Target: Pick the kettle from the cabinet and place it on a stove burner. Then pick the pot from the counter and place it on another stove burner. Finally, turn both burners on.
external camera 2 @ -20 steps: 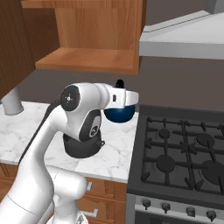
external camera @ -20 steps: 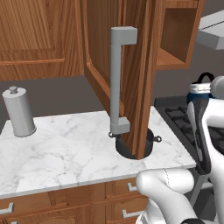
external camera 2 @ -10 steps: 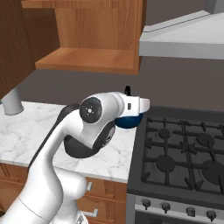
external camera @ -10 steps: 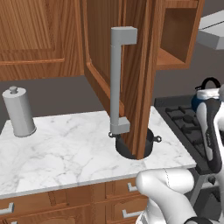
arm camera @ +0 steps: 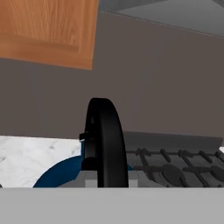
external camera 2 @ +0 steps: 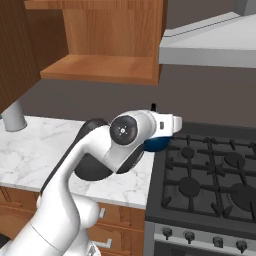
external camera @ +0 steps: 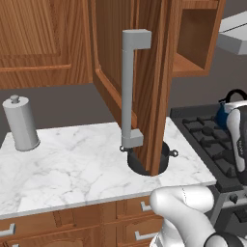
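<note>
The brown wooden cabinet (external camera: 144,58) hangs on the wall with its door (external camera: 149,96) swung wide open. The door sticks out over the counter (external camera: 72,164) and hides part of the pot (external camera: 166,157). A long grey bar handle (external camera: 131,91) runs down the door, square at its corners. The open shelf (external camera 2: 100,67) inside the cabinet is flat, bare wood.

The pot sits on the counter right under the door's bottom edge. It is dark, round and low, with a small loop handle on each side. What is inside it cannot be seen. Far to the left on the counter stands a tall grey canister (external camera: 20,123) with a little knob on top. The counter is white stone with grey lines, and brown drawers (external camera: 96,219) sit under it.

The gripper (arm camera: 105,177) is squeezed tight on the kettle (external camera 2: 156,144), holding it by its thin black curved handle (arm camera: 104,140). The kettle is small, round and shiny blue. It hangs in the air at the left edge of the black stove (external camera 2: 210,185), where the stove meets the counter. It is not resting on a burner yet.

The stove burners (external camera 2: 190,186) are round, under black metal grates. A row of small knobs (external camera 2: 202,239) sits along the stove's front. A grey hood (external camera 2: 210,45) hangs above the stove.
</note>
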Tool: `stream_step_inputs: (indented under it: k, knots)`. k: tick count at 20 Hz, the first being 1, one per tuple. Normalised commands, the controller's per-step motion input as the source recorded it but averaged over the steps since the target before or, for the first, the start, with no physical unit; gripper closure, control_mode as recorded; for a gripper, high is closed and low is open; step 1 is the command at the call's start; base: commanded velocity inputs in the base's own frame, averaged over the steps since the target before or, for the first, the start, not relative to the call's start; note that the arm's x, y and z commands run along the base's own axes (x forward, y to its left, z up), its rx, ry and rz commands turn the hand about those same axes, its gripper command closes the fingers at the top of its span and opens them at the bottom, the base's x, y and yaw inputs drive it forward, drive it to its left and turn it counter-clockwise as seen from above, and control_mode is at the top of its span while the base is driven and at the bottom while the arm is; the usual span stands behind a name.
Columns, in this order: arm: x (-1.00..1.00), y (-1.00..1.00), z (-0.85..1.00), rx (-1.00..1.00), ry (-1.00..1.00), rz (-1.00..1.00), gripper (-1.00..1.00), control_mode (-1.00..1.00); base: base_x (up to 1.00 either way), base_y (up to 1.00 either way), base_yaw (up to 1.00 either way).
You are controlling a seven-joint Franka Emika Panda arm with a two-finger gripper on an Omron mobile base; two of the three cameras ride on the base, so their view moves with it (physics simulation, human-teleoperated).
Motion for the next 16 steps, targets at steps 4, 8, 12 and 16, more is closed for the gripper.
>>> stream_step_inputs:
  k: [4,8,12,16]
  knots:
    - [0.00,-0.15,-0.21,0.00,0.01,0.03,1.00,-1.00,0.00,0.00,0.00]
    - [0.03,-0.09,-0.24,0.00,0.04,0.03,1.00,-1.00,0.00,0.00,0.00]
    - [0.12,-0.03,-0.18,0.00,0.06,0.04,1.00,-1.00,0.00,0.00,0.00]
    - [0.22,-0.02,-0.12,0.00,0.03,0.02,1.00,-1.00,0.00,0.00,0.00]
